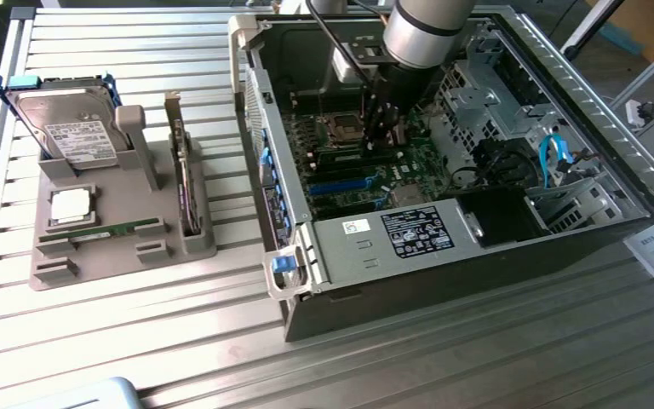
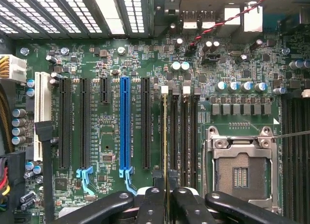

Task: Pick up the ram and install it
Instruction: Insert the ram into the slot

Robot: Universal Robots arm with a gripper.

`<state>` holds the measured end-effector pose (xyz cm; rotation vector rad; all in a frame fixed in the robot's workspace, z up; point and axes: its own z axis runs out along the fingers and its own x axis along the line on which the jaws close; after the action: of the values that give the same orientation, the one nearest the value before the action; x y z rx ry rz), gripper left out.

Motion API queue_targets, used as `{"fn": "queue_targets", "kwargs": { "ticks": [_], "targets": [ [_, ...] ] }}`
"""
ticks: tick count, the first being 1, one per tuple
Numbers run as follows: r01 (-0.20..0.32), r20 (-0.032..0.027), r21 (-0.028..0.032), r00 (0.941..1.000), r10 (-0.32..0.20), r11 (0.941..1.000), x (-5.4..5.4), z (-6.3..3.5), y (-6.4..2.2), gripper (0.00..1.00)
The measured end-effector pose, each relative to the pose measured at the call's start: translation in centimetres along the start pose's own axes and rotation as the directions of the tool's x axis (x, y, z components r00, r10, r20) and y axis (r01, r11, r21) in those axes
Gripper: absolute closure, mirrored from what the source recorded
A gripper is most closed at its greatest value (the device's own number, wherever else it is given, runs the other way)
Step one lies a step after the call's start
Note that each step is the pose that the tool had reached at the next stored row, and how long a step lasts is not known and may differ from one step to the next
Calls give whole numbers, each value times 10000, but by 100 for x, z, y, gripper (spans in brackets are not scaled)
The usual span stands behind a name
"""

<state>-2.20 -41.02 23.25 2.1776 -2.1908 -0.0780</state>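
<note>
While the gripper [image 2: 166,197] pinches the ram [image 2: 165,137] edge-on, right at the memory slots [image 2: 184,137] beside the open processor socket [image 2: 240,168], alignment is everything. Any tilt or sideways offset and I'd expect the edge to ride the slot wall, jamming or flexing the stick.

Slatted metal desk [image 1: 134,341], bearing at frame left a grey holder [image 1: 111,256]: hard drive [image 1: 71,128] propped at its upper end, square silver processor chip [image 1: 71,204] lying flat below it, dark expansion card [image 1: 180,170] standing on edge along its right side. Open computer case [image 1: 441,285], centre to right: green motherboard [image 2: 104,64], processor socket [image 2: 240,171], one blue slot [image 2: 125,122] among black ones, blue cable [image 1: 548,158] at right.
</note>
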Motion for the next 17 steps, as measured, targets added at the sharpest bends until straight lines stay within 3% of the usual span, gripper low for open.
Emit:
{"fn": "queue_targets", "kwargs": {
  "ticks": [17],
  "targets": [
    [-108, 5, -4, 9999, 108, 9999, 0, 34, -44, 87]
  ]
}}
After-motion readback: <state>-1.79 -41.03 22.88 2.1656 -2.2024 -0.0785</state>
